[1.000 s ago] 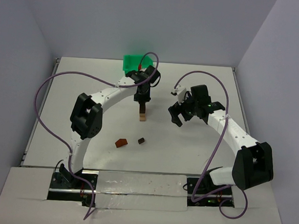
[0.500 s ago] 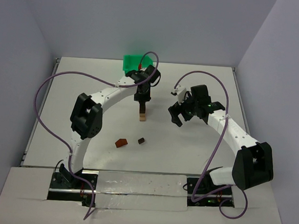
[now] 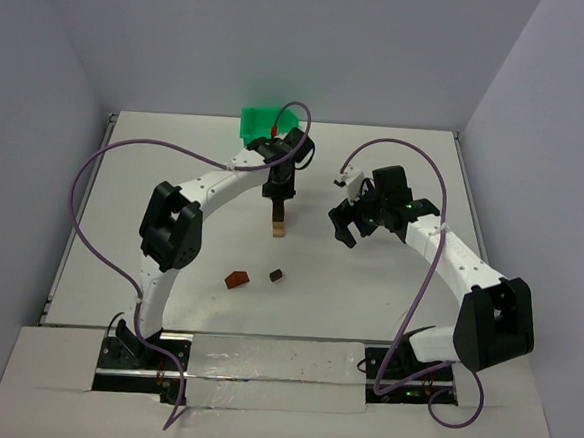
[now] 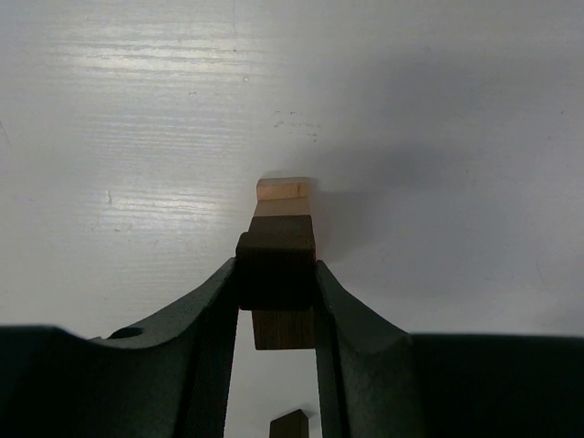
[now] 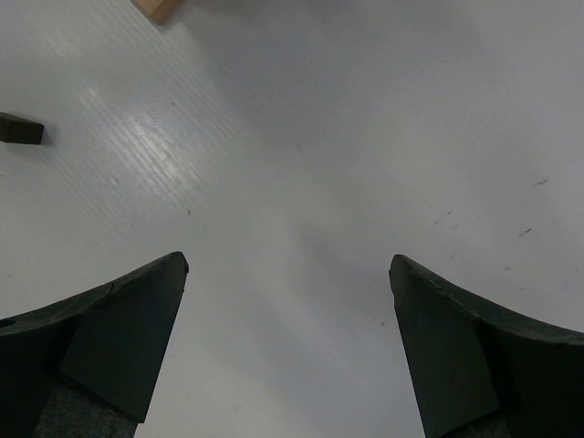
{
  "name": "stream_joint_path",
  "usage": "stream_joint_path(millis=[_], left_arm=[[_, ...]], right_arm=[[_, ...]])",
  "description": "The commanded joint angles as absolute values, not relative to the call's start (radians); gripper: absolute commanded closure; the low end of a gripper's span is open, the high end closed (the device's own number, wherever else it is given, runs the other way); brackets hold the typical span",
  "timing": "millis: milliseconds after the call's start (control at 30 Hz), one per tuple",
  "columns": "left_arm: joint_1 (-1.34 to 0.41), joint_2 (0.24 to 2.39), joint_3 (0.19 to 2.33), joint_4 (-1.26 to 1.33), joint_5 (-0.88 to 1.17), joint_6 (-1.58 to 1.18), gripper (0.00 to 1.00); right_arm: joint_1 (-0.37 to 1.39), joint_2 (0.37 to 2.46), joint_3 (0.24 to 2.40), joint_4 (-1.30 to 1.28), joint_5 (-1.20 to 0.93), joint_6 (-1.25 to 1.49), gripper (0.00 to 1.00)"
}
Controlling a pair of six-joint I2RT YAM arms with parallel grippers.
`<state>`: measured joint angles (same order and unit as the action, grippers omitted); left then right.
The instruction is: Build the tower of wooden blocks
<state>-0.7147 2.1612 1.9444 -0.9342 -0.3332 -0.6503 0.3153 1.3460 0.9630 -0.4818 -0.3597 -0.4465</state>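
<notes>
The wood block tower (image 3: 280,225) is a narrow stack at mid-table, light tan at its foot and darker above. My left gripper (image 3: 278,200) hangs right over it, shut on a dark brown block (image 4: 276,265). In the left wrist view the tower's tan blocks (image 4: 283,192) show just beyond that block, in line with it. I cannot tell whether the block rests on the stack. My right gripper (image 3: 346,225) is to the right of the tower, apart from it. Its jaws stand wide open over bare table (image 5: 287,274).
A reddish-brown piece (image 3: 236,279) and a small dark brown cube (image 3: 276,275) lie loose on the table in front of the tower. A green bin (image 3: 262,124) stands at the back edge behind the left arm. Walls close the table at the back and sides.
</notes>
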Motion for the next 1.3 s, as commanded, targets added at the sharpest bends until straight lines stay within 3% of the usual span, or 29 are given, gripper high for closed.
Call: stream_joint_path(millis=[0,200,333,633,833,967,1100,1267], left_arm=[[-0.721,2.169,1.994,-0.936,-0.337,-0.65,0.57],[-0.721,2.172,1.993,-0.936,-0.332,-0.649,0.43],[-0.721,2.169,1.988,-0.936,-0.335,-0.649,0.38],[-0.694,2.045,2.003,-0.857,-0.215,-0.532,0.01],[-0.601,1.696,1.805,-0.682,-0.067,-0.412,0.01],[-0.471,1.557,1.678,-0.663,-0.021,-0.438,0.01],[-0.297,1.402,1.499,-0.642,-0.008,-0.518,0.01],[-0.195,1.295,1.355,-0.634,0.009,-0.546,0.01]], right_arm=[[0.308,1.349,0.999,-0.456,-0.373,-0.456,0.0],[0.308,1.35,1.001,-0.457,-0.374,-0.456,0.0],[0.308,1.348,1.002,-0.459,-0.374,-0.457,0.0],[0.308,1.335,1.002,-0.461,-0.397,-0.458,0.0],[0.31,1.255,0.985,-0.519,-0.521,-0.543,0.01],[0.344,1.218,1.014,-0.572,-0.57,-0.55,0.07],[0.545,1.184,0.963,-0.481,-0.469,-0.405,0.16],[0.792,1.242,0.856,-0.302,-0.313,-0.256,0.19]])
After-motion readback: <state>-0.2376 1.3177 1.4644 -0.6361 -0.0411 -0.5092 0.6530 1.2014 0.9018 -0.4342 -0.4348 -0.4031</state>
